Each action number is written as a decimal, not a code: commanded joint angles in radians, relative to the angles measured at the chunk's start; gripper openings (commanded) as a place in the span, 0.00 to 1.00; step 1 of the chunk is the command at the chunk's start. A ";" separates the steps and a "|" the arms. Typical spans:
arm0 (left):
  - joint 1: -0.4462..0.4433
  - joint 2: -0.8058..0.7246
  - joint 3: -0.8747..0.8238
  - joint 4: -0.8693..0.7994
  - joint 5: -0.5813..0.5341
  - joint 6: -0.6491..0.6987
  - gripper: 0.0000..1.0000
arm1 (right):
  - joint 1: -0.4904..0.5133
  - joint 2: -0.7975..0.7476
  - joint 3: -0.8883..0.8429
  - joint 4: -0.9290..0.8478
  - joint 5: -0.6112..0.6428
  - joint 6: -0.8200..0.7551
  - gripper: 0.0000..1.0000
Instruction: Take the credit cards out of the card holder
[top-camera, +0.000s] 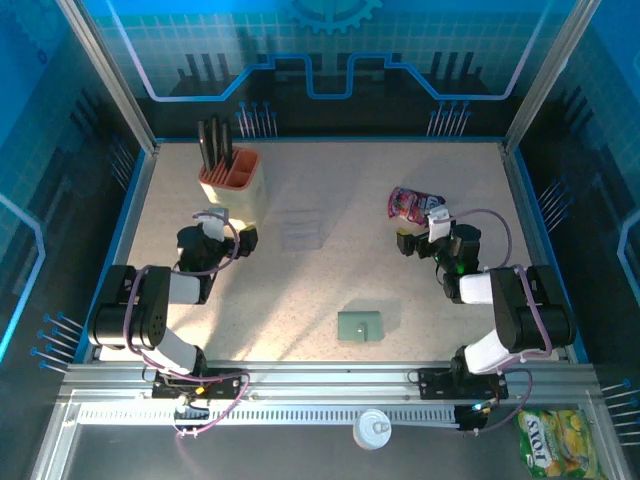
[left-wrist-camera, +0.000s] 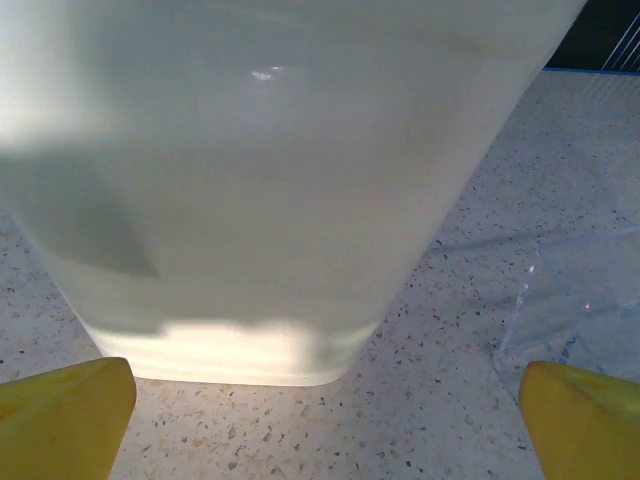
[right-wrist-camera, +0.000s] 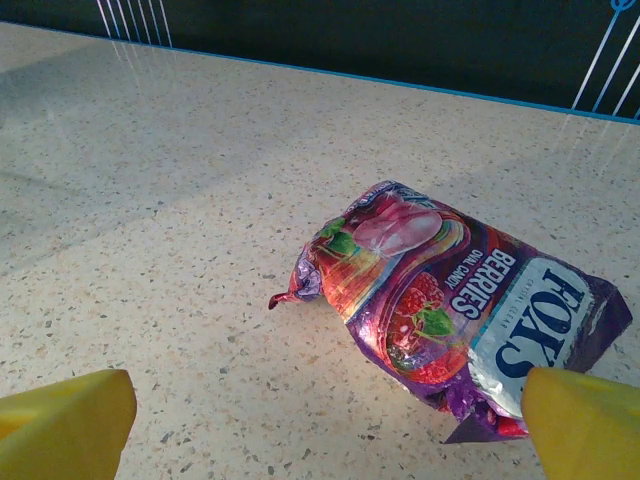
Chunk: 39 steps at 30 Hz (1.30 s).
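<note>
Card holder (top-camera: 360, 325) lies flat and folded shut on the table (top-camera: 350, 270), well behind both sets of fingers, back toward the arm bases and roughly between the two arms. The credit cards are presumably inside it, since none can be seen. Neither arm is near it. The left gripper (top-camera: 214, 217) has its jaws spread wide and empty, and its yellow fingertips (left-wrist-camera: 60, 415) frame the base of the cream knife block, which stands just ahead of them, with a clear plastic sheet (left-wrist-camera: 585, 300) near the right-hand tip. The right gripper (top-camera: 428, 222) is likewise released with nothing between its jaws, and the pink snack pouch (right-wrist-camera: 460, 310) lies just in front of its fingers, not touched. By my reading the task has not begun – this is the approach step, with no hold taken. The next move likely calls for one arm to draw back toward the holder and pin or lift it, while the other opens the fold to reach the cards – thin, flat things that will probably need a careful pinch at an edge.
</note>
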 joint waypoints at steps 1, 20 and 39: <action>0.008 0.002 -0.003 0.045 0.035 0.027 0.99 | -0.009 0.001 -0.008 0.037 -0.017 -0.014 1.00; 0.008 0.002 -0.004 0.043 0.037 0.025 0.99 | -0.015 0.004 -0.002 0.027 -0.007 -0.003 1.00; 0.010 -0.055 0.007 -0.017 -0.066 -0.009 0.99 | 0.018 -0.025 0.020 -0.035 0.121 0.002 1.00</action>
